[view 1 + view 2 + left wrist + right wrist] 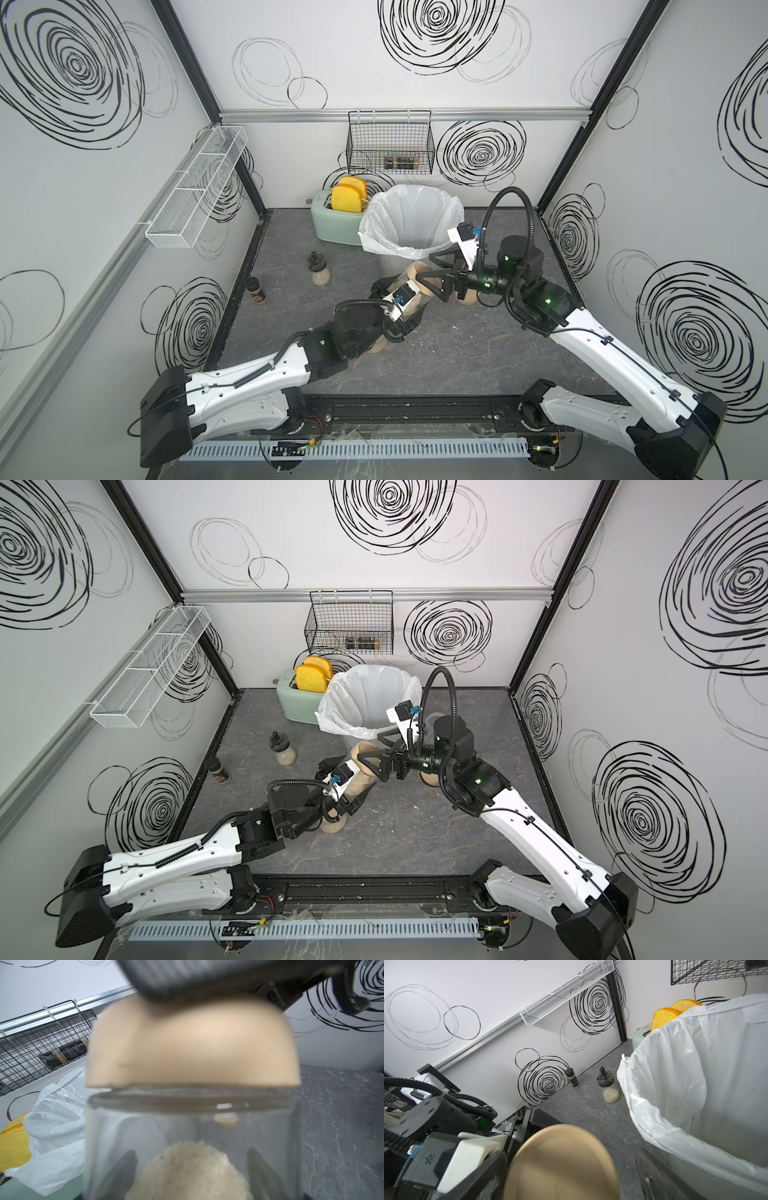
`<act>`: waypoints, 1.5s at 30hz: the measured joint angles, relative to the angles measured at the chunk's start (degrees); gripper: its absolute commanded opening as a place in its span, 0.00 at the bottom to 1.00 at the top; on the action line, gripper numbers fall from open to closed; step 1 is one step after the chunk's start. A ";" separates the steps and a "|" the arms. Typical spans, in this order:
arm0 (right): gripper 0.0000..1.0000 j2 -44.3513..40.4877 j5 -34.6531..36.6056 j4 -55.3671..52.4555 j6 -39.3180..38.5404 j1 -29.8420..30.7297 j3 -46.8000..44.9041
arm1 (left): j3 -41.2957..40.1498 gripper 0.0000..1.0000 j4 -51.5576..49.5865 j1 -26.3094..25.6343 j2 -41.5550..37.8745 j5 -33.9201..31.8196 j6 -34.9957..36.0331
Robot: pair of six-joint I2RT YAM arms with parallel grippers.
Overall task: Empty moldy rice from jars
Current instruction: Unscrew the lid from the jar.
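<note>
My left gripper [191, 1167] is shut on a clear jar [191, 1126], which it holds tilted above the table; its fingers [124, 1167] show through the glass. Moldy rice [191, 1174] lies as a pale lump inside the jar. The tan lid [562, 1165] is on the jar. My right gripper [436, 277] is open, with one jaw on each side of that lid and a gap showing beside it. In both top views the held jar [411, 291] [361, 779] hangs just in front of the bin. A second jar [467, 297] stands behind the right gripper. A third jar [376, 345] is partly hidden under the left arm.
A bin with a white liner [376, 224] stands at the back centre, and a green toaster [332, 226] with toast stands beside it. A black-capped bottle [320, 270] and a dark spice shaker [254, 291] stand on the left. A wire basket [390, 145] and a white mesh shelf [195, 187] hang on the walls.
</note>
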 measured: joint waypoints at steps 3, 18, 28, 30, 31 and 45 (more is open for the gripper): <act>0.98 0.26 -0.33 0.07 0.20 0.00 0.00 | 0.00 0.83 0.07 0.00 0.22 -0.09 0.02; 0.89 1.66 -3.54 0.55 1.09 0.22 -0.66 | 0.02 0.83 0.50 -0.02 0.50 -0.07 -0.02; 0.68 1.70 -4.50 0.87 1.16 0.15 -0.76 | 0.02 0.83 0.07 3.21 0.57 6.71 -3.41; 0.67 1.70 -4.50 0.94 0.96 0.07 -0.76 | 0.02 0.82 -0.15 5.42 0.48 11.96 -5.42; 0.67 1.70 -4.55 0.98 0.81 0.04 -0.79 | 0.02 0.83 -0.24 6.54 0.44 14.78 -6.60; 0.65 0.13 -10.32 3.34 -2.75 -0.48 -0.76 | 0.02 0.83 9.09 18.71 4.02 56.17 -30.10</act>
